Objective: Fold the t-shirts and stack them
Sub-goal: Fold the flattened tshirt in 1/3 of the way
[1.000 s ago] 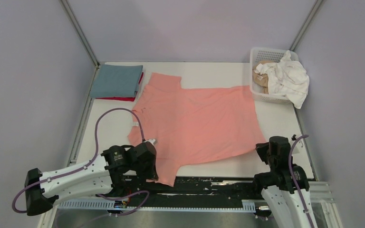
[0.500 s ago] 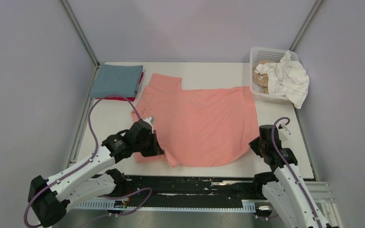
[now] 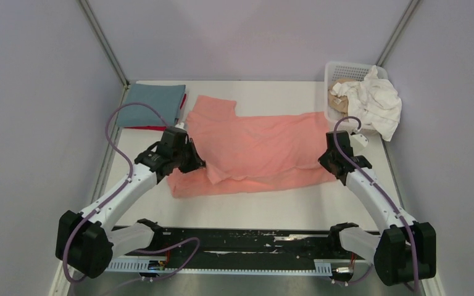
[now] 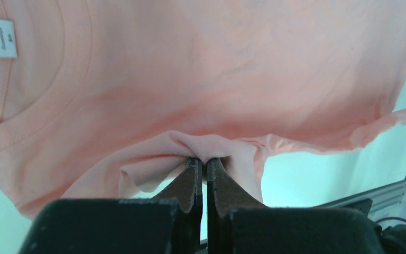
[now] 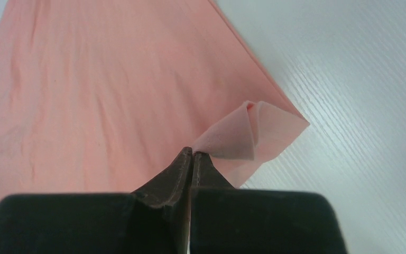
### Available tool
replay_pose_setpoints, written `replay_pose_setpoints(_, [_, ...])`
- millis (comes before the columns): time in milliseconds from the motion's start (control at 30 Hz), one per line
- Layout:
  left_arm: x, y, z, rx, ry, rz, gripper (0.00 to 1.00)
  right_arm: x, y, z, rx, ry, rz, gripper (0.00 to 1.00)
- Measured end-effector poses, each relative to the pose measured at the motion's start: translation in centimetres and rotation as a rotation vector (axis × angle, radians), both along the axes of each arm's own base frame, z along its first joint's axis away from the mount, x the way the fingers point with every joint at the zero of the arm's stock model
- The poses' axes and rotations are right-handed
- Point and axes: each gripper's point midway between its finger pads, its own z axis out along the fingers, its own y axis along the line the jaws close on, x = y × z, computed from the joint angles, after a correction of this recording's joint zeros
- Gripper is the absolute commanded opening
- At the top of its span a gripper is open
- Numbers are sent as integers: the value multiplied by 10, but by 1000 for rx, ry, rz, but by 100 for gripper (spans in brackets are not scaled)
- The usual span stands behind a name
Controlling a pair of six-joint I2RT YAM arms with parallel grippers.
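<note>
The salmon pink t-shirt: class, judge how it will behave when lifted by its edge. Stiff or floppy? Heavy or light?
Probably floppy: the salmon pink t-shirt bunches into soft puckers where the left gripper and right gripper pinch it. Likely light: two small pinches carry the folded-over edge. Expect sagging between the grips; the upper layer drapes unevenly.

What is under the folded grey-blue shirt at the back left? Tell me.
A red shirt: only its edges show, at the near and right sides of the grey-blue shirt. The rest is covered, so anything further beneath cannot be seen.
</note>
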Motion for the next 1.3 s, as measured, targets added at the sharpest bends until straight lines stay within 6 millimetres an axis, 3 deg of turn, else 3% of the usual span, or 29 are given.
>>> replay_pose_setpoints(433, [56, 14, -14, 55, 42, 54, 2, 52, 0, -17, -54, 78, 23, 0])
replay_pose_setpoints(567, [72, 14, -24, 78, 71, 53, 20, 62, -1, -25, -67, 101, 19, 4])
replay_pose_setpoints(633, [82, 13, -27, 91, 83, 53, 44, 68, -3, -30, -76, 110, 12, 6])
replay_pose_setpoints(667, [88, 12, -28, 99, 87, 55, 63, 72, -5, -32, -84, 115, 7, 9])
replay_pose_setpoints(700, [95, 12, -30, 108, 91, 57, 73, 75, -6, -34, -91, 119, 3, 14])
replay_pose_setpoints(733, [103, 12, -30, 118, 92, 60, 90, 80, -8, -37, -101, 125, -3, 26])
replay_pose_setpoints(767, [109, 12, -32, 129, 97, 65, 95, 84, -10, -39, -112, 130, -8, 48])
replay_pose_setpoints(800, [118, 13, -33, 142, 102, 77, 99, 89, -13, -41, -124, 136, -9, 59])
replay_pose_setpoints(867, [134, 16, -32, 168, 105, 99, 100, 98, -16, -39, -138, 132, -8, 96])
replay_pose_setpoints(967, [147, 23, -23, 197, 82, 134, 100, 106, -17, -29, -146, 100, 6, 100])
replay_pose_setpoints(1067, [144, 25, -12, 188, 56, 139, 100, 106, -13, -15, -139, 63, 39, 100])
replay_pose_setpoints(1200, [112, 22, -9, 127, 35, 100, 100, 91, 4, -4, -77, 18, 162, 100])
replay_pose_setpoints(1300, [89, 12, -21, 65, 42, 49, 100, 83, 31, -13, 17, 1, 304, 100])
